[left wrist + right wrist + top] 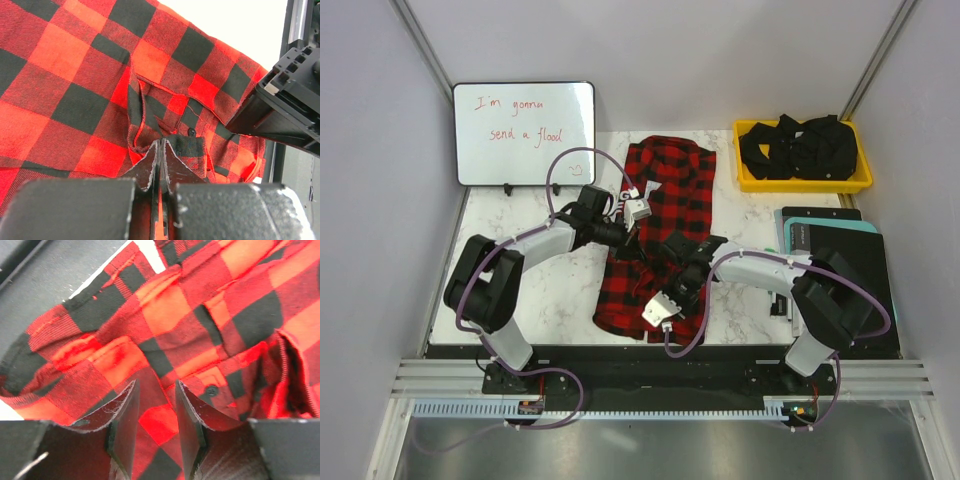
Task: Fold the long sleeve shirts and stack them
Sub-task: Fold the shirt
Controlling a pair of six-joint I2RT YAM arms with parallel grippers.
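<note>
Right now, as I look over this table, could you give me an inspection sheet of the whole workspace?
Surface: white marble-pattern table.
Job's things: one red-and-black flannel shirt, lying rumpled lengthwise in the middle, not neatly folded.
Clutter: whiteboard with red writing at the back left; yellow bin holding black cloth at the back right; dark flat items at the right.
Grippers: left gripper shut, pinching the shirt; right gripper open, cloth between its fingers.
Cables: purple cables loop along both arms.
Surroundings: pale walls on three sides.
</note>
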